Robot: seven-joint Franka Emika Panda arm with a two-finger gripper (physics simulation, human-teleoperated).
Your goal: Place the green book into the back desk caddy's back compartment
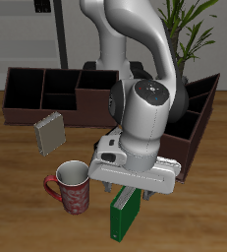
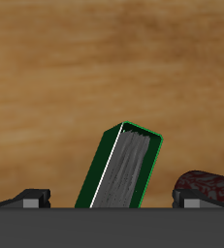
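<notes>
The green book [image 1: 123, 218] stands upright on the wooden table near its front edge, beside the mug. In the wrist view the green book [image 2: 123, 172] leans slightly, white page edges showing. My gripper [image 1: 127, 194] hangs just above it, open, one finger [image 2: 30, 199] on each side of the book without touching it. The back desk caddy [image 1: 27, 102] is a long dark brown box far back on the table. Its back compartment [image 1: 60, 78] is the farther small middle cell and looks empty.
A red patterned mug [image 1: 71, 187] stands close beside the book, also seen as the mug [image 2: 209, 186] in the wrist view. A grey striped book [image 1: 49, 133] leans in front of the back caddy. A second brown caddy [image 1: 202, 114] with sloped walls sits behind the arm.
</notes>
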